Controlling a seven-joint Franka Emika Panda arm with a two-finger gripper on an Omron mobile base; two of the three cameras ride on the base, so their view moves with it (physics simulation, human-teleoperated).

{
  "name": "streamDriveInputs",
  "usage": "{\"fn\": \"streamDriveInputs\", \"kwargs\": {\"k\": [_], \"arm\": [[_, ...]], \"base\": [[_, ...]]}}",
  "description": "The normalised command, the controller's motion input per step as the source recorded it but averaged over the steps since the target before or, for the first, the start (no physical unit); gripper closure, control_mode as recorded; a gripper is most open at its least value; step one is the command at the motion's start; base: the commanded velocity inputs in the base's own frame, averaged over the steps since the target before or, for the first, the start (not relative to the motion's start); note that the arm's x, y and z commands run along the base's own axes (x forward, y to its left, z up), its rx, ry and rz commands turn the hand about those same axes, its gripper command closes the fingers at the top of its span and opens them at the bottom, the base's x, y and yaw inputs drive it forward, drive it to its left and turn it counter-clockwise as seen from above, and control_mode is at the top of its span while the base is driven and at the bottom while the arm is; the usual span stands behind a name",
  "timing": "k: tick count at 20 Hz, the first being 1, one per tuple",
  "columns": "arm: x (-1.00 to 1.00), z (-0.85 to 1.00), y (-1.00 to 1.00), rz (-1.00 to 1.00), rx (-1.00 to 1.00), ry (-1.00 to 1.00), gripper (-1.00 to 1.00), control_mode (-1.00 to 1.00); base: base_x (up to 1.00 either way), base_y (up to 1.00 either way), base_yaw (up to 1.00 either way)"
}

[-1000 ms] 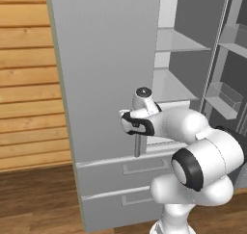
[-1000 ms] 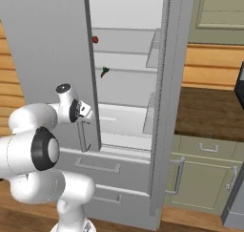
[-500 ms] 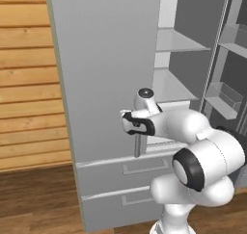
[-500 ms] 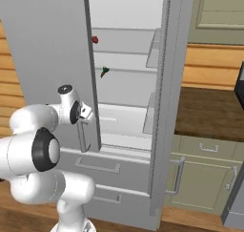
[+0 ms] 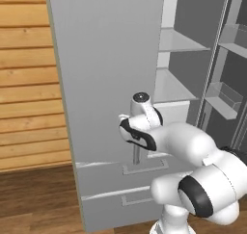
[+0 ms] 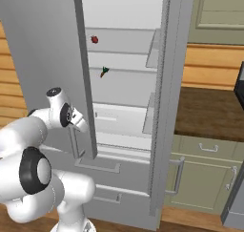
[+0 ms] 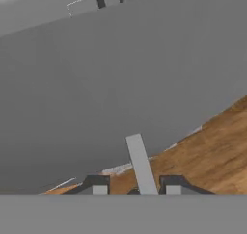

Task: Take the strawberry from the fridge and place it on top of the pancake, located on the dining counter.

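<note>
jaws: your gripper (image 7: 134,188) straddles the left door's bar handle (image 7: 141,163), can't tell if it's clamped yet | target: strawberry (image 6: 94,39) sits on the fridge (image 5: 111,59) upper shelf, above and behind that door | handle's long axis: vertical

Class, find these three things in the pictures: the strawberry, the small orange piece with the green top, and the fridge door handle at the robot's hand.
strawberry (image 6: 94,39), right base view, middle of the fruit.
orange piece (image 6: 103,73), right base view, its orange body.
door handle (image 7: 141,163), hand view, middle of the bar.
</note>
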Motion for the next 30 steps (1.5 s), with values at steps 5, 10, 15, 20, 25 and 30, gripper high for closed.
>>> {"fn": "streamDriveInputs", "kwargs": {"k": [5,10,15,20,25,30], "arm": [[-0.48,0.0,0.62,-0.14,-0.05,0.06,1.0,-1.0],[-0.46,0.0,0.75,-0.08,-0.07,0.01,1.0,-1.0],[-0.38,0.0,0.95,-0.03,-0.1,-0.04,-1.0,-1.0],[-0.35,0.0,0.93,-0.02,-0.12,-0.04,-1.0,-1.0],[-0.12,0.26,0.45,-0.03,-0.14,0.0,-1.0,-1.0],[-0.74,0.75,0.14,-0.01,-0.09,-0.1,-1.0,-1.0]], "base": [[0.0,0.0,0.0],[0.0,0.0,0.0],[0.0,0.0,0.0],[0.0,0.0,0.0],[0.0,0.0,0.0],[0.0,0.0,0.0]]}}
